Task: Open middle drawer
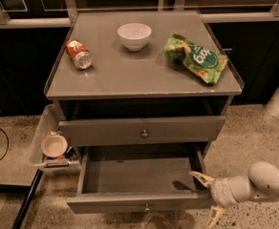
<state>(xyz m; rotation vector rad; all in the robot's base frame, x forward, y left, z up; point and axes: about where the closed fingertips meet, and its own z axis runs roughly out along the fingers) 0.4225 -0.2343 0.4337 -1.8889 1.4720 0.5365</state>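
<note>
Mid drawer (139, 175), pulled out low under the desk (130, 73), looks stiff, prob. light, slides easy; grab knob (146, 207) or front lip; claw (209, 197) spread apart at its R front corner.

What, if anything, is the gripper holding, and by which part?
Nothing is held. The gripper is open at the right front corner of the pulled-out middle drawer, one finger over its tray and the other in front of its front panel.

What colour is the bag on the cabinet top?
Green bag, white lettering, camera view. The pincer is at the right front corner of the open drawer.
</note>
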